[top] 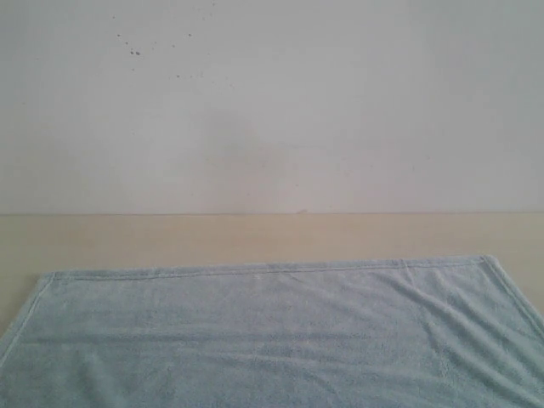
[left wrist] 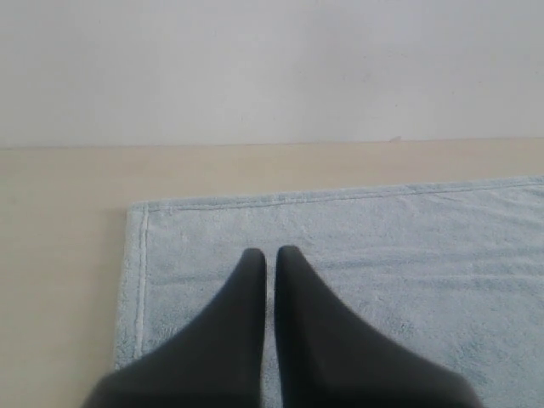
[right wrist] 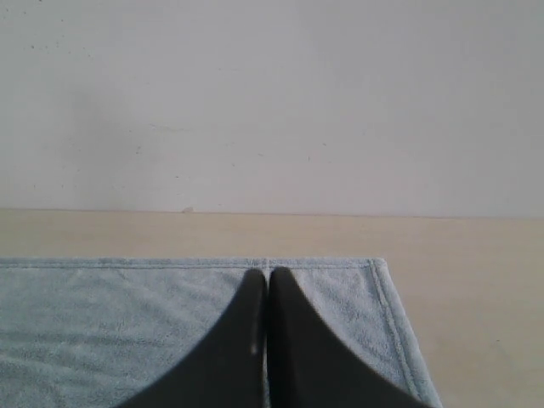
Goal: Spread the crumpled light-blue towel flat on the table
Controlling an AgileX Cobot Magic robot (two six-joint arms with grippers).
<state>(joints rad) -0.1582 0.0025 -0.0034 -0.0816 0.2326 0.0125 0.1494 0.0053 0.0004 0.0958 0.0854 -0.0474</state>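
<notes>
Two end effectors: the left end effector and the right end effector are both pinched right down, tips together, with nothing caught between them as far as I can see.
The towel: lying open on the bench. The far hem runs pretty much straight along the wall side and both far corners are squared out. The near part is out of frame, so I can't vouch for it.
Left side: the tips are held high, well back from the towel's far left corner. They don't touch the pile.
Right side: same deal, well back from the far right corner.
Why there: my guess is one arm per corner, which is how you'd pull a cloth taut, so each sits at its own end.
Wrinkles: a few soft ripples toward the right edge in the exterior view, nothing bunched.
Progress: looks basically done to me, maybe a last smoothing pass at most.
Risk: closed tips dragging across the fluffy pile could ruck it up again.
</notes>
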